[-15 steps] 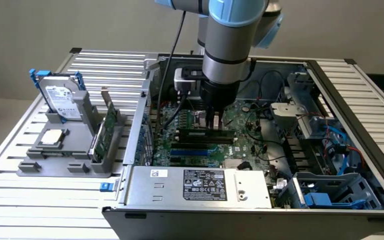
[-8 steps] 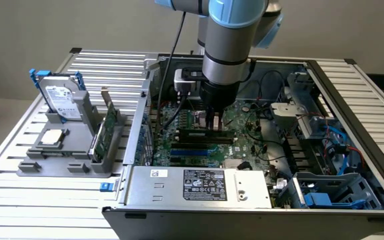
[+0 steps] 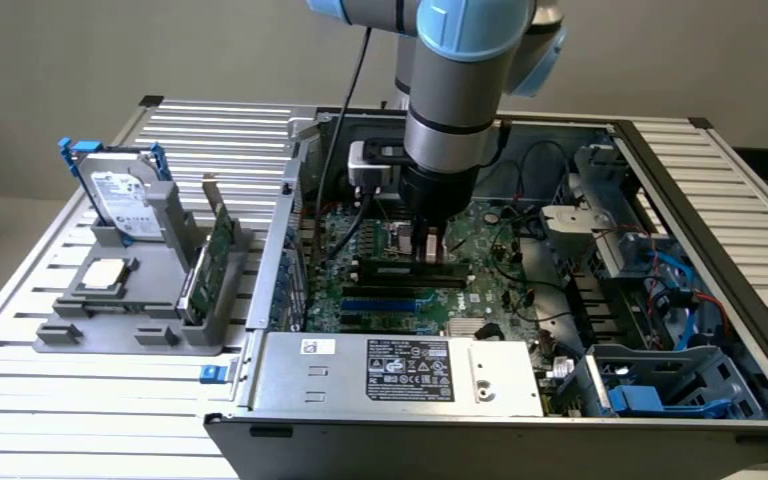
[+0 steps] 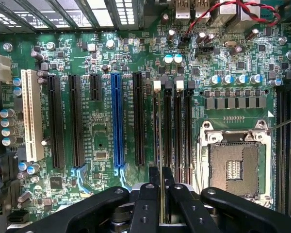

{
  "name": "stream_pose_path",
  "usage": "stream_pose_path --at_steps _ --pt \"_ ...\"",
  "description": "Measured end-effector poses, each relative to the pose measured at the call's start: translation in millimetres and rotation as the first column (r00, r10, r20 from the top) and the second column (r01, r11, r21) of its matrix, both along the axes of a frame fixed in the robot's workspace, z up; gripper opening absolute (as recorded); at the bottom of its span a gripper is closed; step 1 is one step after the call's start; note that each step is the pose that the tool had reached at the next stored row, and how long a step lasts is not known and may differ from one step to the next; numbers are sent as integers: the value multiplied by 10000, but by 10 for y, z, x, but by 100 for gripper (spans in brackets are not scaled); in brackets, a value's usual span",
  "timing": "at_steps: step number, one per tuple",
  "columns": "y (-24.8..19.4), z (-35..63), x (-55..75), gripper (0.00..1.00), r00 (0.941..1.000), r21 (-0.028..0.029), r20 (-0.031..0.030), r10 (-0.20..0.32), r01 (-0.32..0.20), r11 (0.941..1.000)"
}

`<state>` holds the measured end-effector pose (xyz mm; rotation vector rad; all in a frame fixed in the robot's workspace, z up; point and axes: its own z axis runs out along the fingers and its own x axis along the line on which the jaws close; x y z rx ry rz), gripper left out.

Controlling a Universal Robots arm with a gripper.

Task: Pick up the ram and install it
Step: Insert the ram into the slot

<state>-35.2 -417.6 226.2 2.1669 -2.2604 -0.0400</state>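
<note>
My gripper (image 3: 422, 248) hangs low inside the open computer case (image 3: 398, 375), just above the motherboard (image 3: 491, 290). In the wrist view its two black fingers (image 4: 148, 194) stand close together, shut on the ram (image 4: 162, 201), which I see edge-on as a thin strip between them. Directly beneath lie the long black memory slots (image 4: 168, 126) with white end clips (image 4: 157, 85), next to the bare CPU socket (image 4: 235, 167). The ram lines up with the slot nearest the blue connector side. I cannot tell whether its lower edge touches the slot.
A grey holder (image 3: 117, 320) at the exterior view's left carries a hard drive (image 3: 124, 195), a processor (image 3: 104, 272) and a green card (image 3: 211, 255). The power supply (image 3: 398, 375), drive cage (image 3: 658, 385) and cables (image 3: 684, 290) crowd the case. Expansion slots (image 4: 117, 121) lie beside the memory slots.
</note>
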Motion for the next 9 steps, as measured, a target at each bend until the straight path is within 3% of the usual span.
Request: stream_pose_path --at_steps 9 --pt "0 -24 -4 14 10000 -1 -1 0 0 10000"
